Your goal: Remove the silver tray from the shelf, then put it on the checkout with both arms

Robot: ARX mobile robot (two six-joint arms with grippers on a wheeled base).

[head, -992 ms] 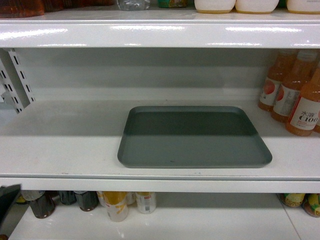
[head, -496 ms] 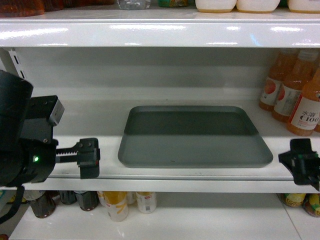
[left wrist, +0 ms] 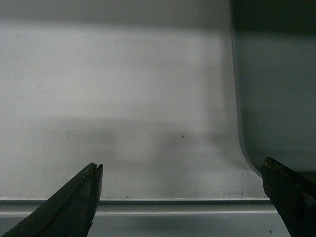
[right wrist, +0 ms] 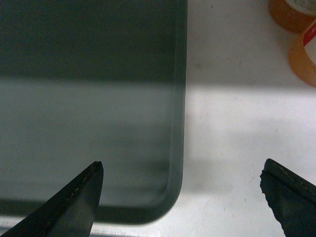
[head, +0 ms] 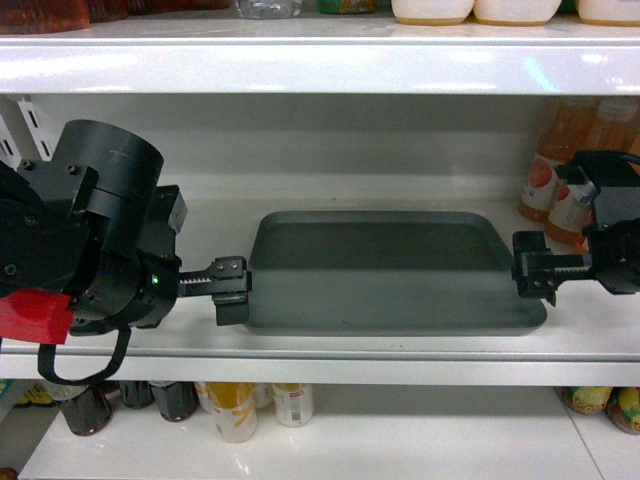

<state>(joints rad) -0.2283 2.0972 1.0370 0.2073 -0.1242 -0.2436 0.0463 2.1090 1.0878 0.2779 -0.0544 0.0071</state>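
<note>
Head view: a large flat rectangular grey-green tray (head: 390, 272) with rounded corners and a low rim lies flat on the wide glossy white metal shelf board (head: 120, 275), orange drink bottles (head: 560, 185) standing at its right. The black left gripper (head: 232, 292), on an arm bearing a red block (head: 32, 317), sits at the tray's left front corner, fingers spread wide and holding nothing. The black right gripper (head: 533, 268) is at the right edge, also wide open and empty, its fingers straddling the tray's rim in the wrist view

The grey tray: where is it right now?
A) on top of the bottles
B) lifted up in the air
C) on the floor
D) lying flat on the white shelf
D: the silver tray lies flat on the shelf, with the left gripper and right gripper open at its ends.
</note>
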